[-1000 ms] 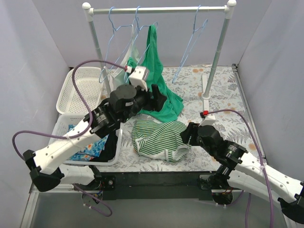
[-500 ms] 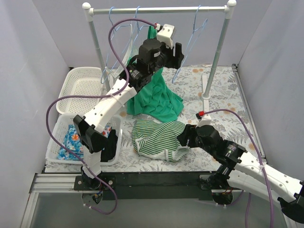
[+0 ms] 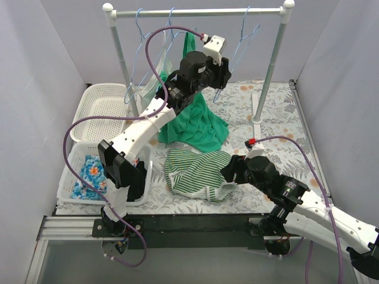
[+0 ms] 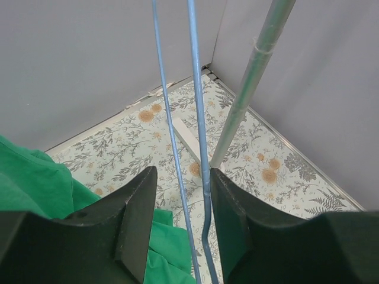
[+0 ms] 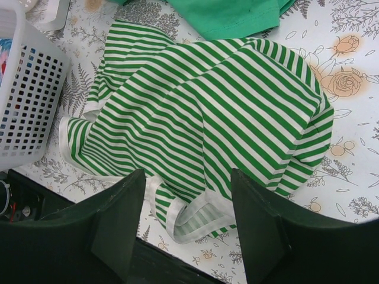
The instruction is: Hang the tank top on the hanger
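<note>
The left end effector (image 4: 182,180) brackets the hanger (image 4: 200,118); the right end effector (image 5: 186,186) hovers over the tank top (image 5: 207,112).
Left fingers stand partly apart, two light-blue wires between them, not clamped. Right fingers spread wide, holding nothing; the striped top lies crumpled on the desk (image 5: 349,136) just below them.

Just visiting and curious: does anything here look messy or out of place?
Yes. The striped tank top lies crumpled on the table near the front edge, not hung. Behind it, the green garment hangs lopsided below the rail, its lower part pooling on the table.
</note>
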You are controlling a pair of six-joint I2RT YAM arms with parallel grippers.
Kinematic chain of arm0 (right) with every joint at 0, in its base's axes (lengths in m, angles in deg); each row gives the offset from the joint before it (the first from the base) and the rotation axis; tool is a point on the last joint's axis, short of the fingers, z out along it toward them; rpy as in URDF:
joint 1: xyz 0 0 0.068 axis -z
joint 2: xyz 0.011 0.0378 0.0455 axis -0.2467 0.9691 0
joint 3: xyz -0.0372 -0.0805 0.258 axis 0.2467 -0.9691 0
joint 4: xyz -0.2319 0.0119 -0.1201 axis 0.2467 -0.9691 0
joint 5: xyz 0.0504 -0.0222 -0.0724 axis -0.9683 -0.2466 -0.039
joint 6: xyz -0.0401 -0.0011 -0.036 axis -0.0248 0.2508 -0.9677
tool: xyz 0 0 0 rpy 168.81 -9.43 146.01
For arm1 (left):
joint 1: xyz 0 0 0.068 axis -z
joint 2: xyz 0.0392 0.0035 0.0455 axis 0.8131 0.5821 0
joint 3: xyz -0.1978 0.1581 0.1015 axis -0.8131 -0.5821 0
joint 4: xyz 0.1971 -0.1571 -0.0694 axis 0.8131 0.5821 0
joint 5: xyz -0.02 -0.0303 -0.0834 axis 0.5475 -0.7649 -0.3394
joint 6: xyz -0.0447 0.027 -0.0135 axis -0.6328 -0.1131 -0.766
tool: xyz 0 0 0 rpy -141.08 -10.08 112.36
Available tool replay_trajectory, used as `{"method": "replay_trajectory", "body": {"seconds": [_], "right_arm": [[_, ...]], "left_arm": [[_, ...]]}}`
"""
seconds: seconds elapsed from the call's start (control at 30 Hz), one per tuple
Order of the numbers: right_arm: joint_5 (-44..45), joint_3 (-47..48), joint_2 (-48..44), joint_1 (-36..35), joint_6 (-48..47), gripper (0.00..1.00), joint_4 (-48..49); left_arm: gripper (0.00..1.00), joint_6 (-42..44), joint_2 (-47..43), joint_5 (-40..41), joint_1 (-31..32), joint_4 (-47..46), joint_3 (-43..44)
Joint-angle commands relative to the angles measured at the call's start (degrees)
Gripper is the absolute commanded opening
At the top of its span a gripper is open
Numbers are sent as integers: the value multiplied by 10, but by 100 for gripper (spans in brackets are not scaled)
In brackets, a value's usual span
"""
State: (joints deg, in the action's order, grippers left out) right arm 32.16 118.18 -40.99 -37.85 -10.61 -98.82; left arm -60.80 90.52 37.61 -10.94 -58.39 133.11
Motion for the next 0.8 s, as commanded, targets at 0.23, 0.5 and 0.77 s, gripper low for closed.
{"method": "replay_trajectory", "body": {"seconds": [0.23, 0.5, 0.77], "right_arm": [[-7, 10, -1, 3, -5, 68, 20], [-10, 12, -1, 3, -3, 68, 20], [-15, 13, -3, 3, 1, 68, 19]], "left_arm": [[34, 34, 1, 34, 14, -21, 4], [33, 47, 13, 49, 18, -21, 11], [11, 53, 14, 62, 18, -26, 7]]}}
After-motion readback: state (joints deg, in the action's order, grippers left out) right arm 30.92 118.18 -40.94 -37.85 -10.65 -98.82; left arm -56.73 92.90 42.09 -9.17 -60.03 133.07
